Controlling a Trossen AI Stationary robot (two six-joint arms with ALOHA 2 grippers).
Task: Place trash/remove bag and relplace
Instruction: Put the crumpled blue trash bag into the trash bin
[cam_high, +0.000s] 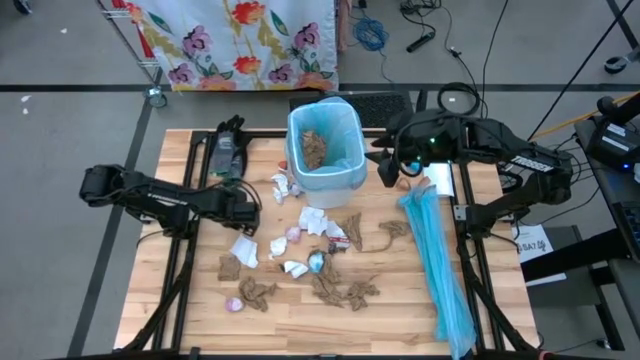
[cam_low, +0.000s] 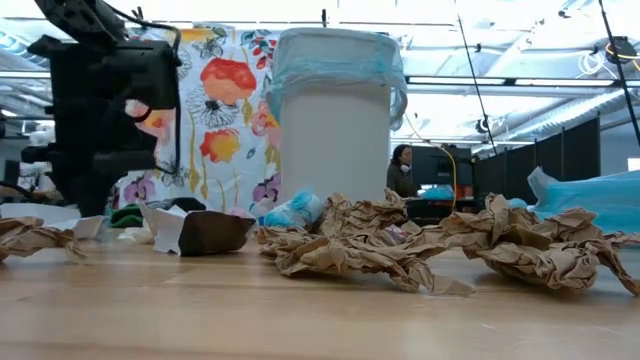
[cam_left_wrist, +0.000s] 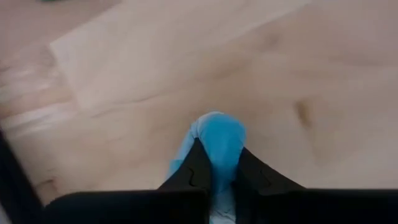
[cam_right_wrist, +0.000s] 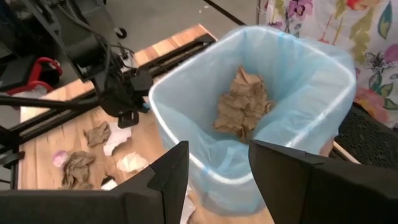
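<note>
1. The left gripper (cam_left_wrist: 216, 177) is pinched shut on a small blue scrap (cam_left_wrist: 217, 140), low over the wooden surface (cam_high: 190, 300), presumably to carry it to the bin (cam_high: 325, 150).
2. The right gripper (cam_right_wrist: 217, 165) hovers open and empty beside the bin's rim, where it could steady the blue liner (cam_right_wrist: 298, 68).
3. Brown paper (cam_right_wrist: 242, 102) already lies inside; more trash (cam_high: 345, 292) is strewn in front of the bin.
4. What the blue scrap is made of is hard to tell.
</note>
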